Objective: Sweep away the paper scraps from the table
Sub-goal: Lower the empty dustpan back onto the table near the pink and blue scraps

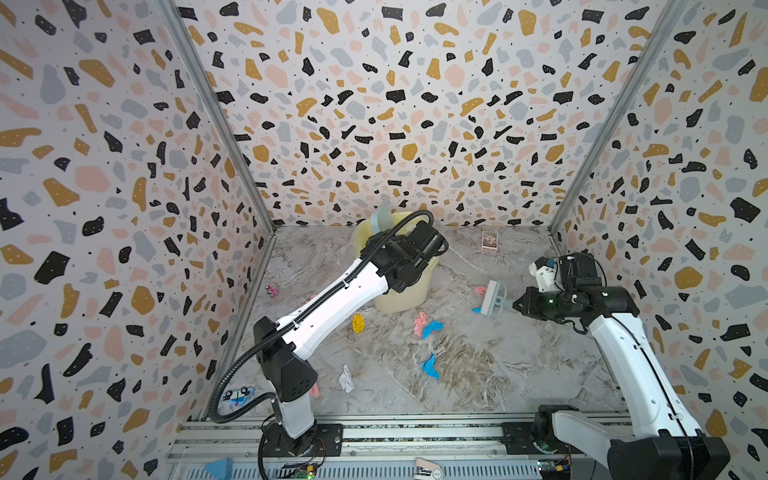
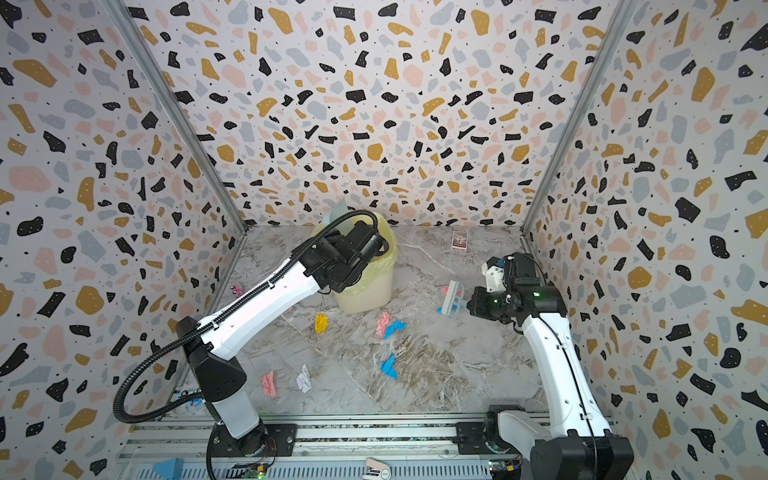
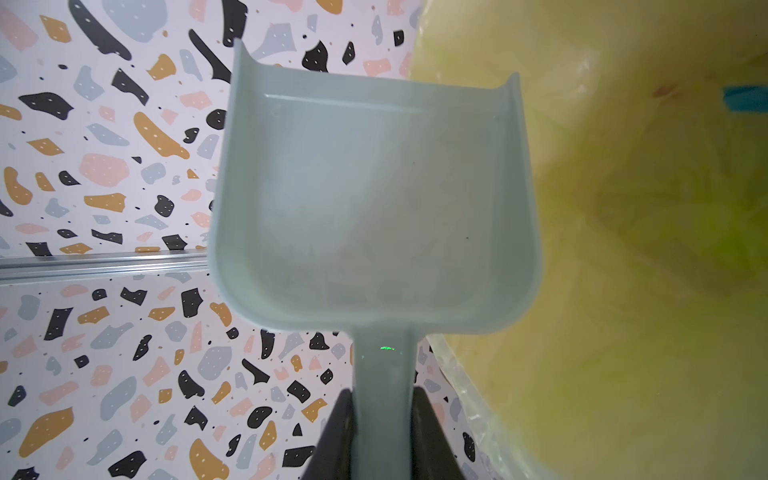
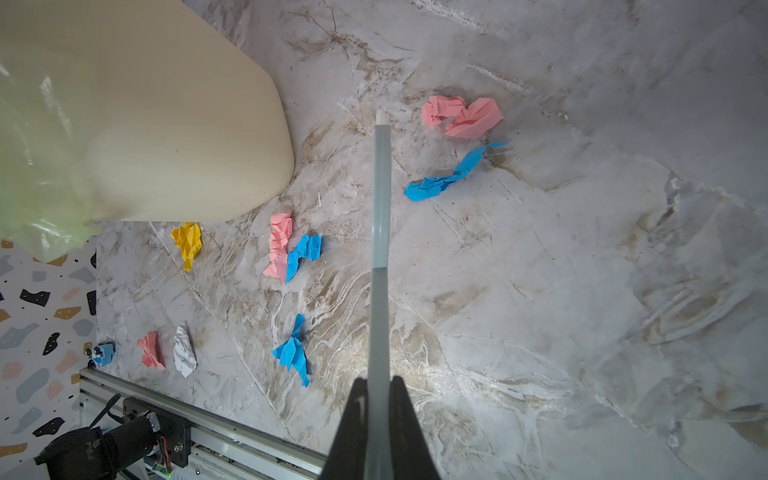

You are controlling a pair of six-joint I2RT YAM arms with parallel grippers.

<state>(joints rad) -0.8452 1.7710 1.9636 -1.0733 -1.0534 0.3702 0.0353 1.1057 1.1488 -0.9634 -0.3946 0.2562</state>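
Several paper scraps lie on the marble table [image 1: 519, 374]: yellow [image 1: 358, 323], pink beside blue [image 1: 420, 322], blue [image 1: 430, 368], white [image 1: 346, 378], and pink [image 4: 461, 118] with blue [image 4: 449, 176] by the brush head. My left gripper [image 3: 383, 392] is shut on the handle of a grey dustpan [image 3: 374, 208], which is empty and raised at the rim of the cream bin [image 1: 409, 297]. My right gripper [image 4: 378, 382] is shut on the thin handle of the brush [image 1: 494, 298], held just above the table at the right.
A printed card [image 1: 489, 240] lies at the back. A pink-and-black toy [image 1: 272, 289] sits by the left wall and a blue toy car [image 1: 237, 395] at the front left corner. Metal rails [image 1: 374, 432] run along the front. A blue scrap [image 3: 746, 97] shows inside the bin liner.
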